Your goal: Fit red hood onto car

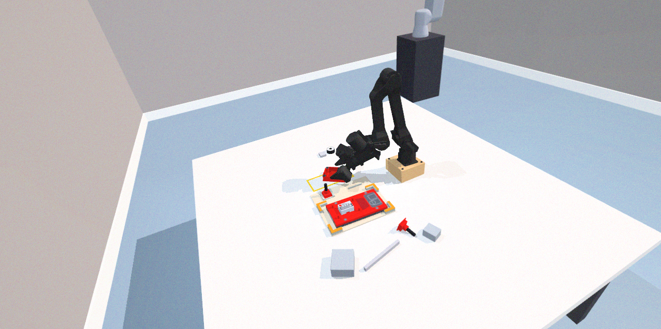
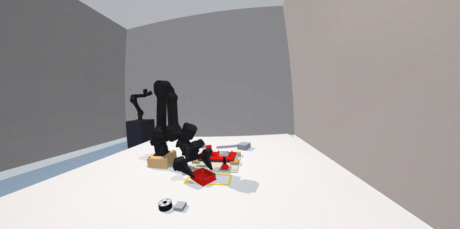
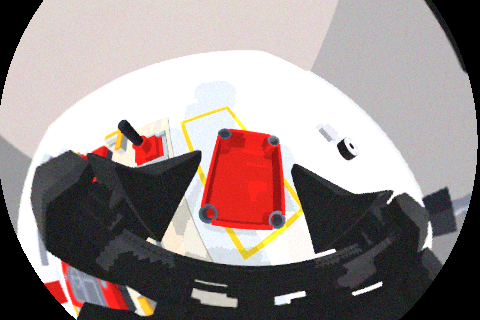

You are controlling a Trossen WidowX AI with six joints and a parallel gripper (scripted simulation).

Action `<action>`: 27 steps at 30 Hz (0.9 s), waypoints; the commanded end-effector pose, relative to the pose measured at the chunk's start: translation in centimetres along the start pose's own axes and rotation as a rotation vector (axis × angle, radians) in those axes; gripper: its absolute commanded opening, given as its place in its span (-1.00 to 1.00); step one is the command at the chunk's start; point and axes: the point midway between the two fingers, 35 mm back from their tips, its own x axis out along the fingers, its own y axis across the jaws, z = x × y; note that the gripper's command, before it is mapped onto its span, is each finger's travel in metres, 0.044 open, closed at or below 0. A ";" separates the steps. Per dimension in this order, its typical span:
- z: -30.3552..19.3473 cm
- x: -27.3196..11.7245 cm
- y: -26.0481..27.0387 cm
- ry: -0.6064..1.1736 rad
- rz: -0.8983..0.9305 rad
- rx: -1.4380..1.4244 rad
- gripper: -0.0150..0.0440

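The red hood (image 1: 329, 174) (image 2: 205, 176) (image 3: 245, 180) lies with its hollow side up, a grey-ringed hole at each corner, partly over the yellow outline (image 1: 310, 184) (image 2: 230, 179) (image 3: 188, 135). My gripper (image 2: 202, 173) (image 3: 248, 162) is wide open and empty, its fingertips to either side of the hood. Whether a tip touches it, I cannot tell. The red chassis (image 1: 358, 210) (image 2: 212, 156) sits in the jig (image 1: 334, 230) with orange corners. The grey-white engine block (image 1: 345, 207) (image 2: 223, 153) stands on its deck, with small red pegs around it.
A red piece with a black handle (image 1: 326, 191) (image 2: 224, 165) (image 3: 150, 149) stands beside the jig. A wheel (image 1: 330, 150) (image 2: 165, 204) (image 3: 348, 148) lies beyond the hood. A second red piece (image 1: 403, 225), grey blocks (image 1: 342, 262) (image 1: 431, 232) and a bar (image 1: 381, 255) lie past the chassis.
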 end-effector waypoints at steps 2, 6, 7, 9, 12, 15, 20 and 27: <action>-0.6 0.1 0.0 0.011 0.003 -0.009 1.00; -0.8 0.2 0.0 0.011 0.003 -0.009 1.00; -0.8 0.2 0.0 0.011 0.003 -0.009 1.00; -0.9 0.3 0.0 0.011 0.003 -0.009 1.00; -1.0 0.4 0.0 0.011 0.003 -0.009 1.00; -1.2 0.4 0.0 0.011 0.003 -0.009 1.00; -1.3 0.5 -0.1 0.012 0.003 -0.009 1.00; -1.0 0.5 0.0 0.002 0.000 -0.001 0.82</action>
